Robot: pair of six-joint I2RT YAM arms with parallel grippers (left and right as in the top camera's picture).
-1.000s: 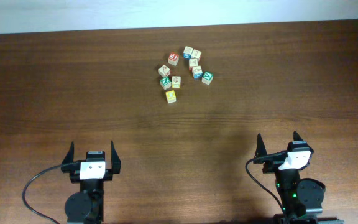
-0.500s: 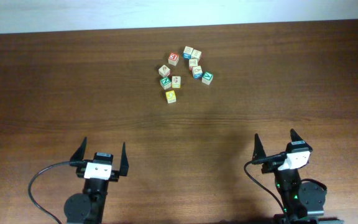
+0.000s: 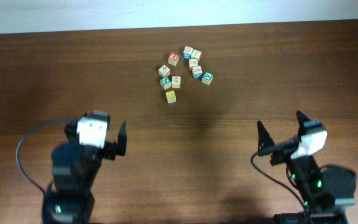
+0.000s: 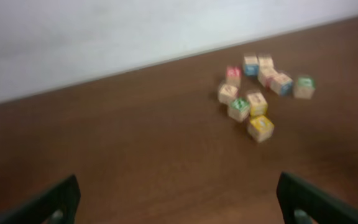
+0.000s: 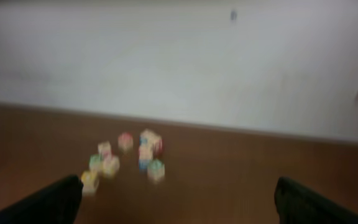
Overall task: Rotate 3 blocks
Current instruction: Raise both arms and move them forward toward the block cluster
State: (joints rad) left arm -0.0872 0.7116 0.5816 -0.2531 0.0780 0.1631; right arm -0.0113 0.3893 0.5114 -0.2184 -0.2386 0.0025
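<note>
The yellow-faced cube (image 3: 170, 96) lies on the dark wooden bench (image 3: 278, 68), well ahead of the left end effector (image 4: 178, 186) and off to its right. A red-lettered cube (image 3: 173, 58) sits farther out. Both lie ahead and to the left of the right end effector (image 3: 279, 119). A pale wall (image 3: 166, 12) borders the bench's far edge.

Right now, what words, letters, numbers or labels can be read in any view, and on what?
None can be quoted.
Green-faced cube, teal-faced cube, red-faced cube, yellow-faced cube: printed marks too small overhead, blurred in both wrist views.
Table: no text visible.
</note>
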